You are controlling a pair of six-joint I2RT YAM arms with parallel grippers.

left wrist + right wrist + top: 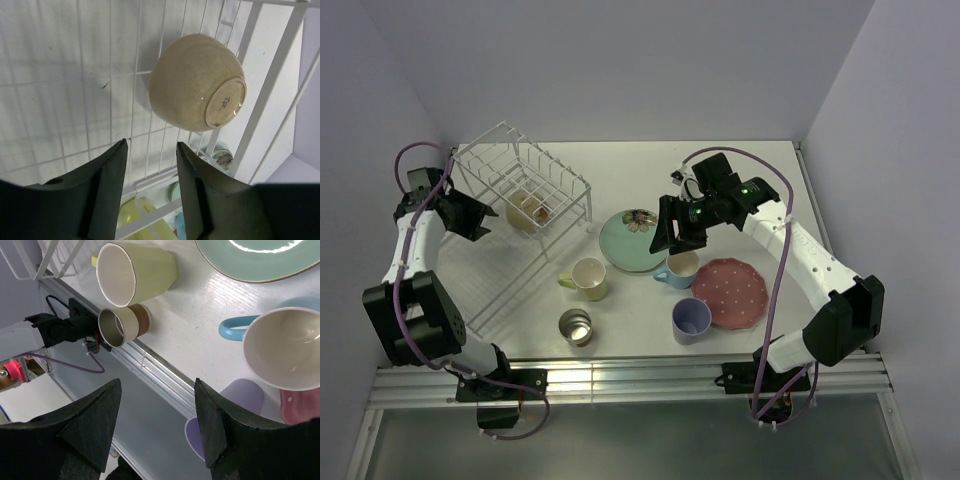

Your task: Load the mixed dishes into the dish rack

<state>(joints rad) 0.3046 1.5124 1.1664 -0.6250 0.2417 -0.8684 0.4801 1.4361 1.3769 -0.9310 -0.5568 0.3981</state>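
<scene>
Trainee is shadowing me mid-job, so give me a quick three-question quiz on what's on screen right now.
1. True or false: the bowl lies inside the rack.
2. Fill in: the mug nearest the right claw is ___ in colour.
3. How many dishes stand on the table outside the rack?
Key: 1 true; 2 blue; 3 six.

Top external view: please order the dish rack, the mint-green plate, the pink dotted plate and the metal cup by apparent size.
1. dish rack, clearly largest.
2. mint-green plate and pink dotted plate: about alike, so unranked.
3. metal cup, smallest.
</scene>
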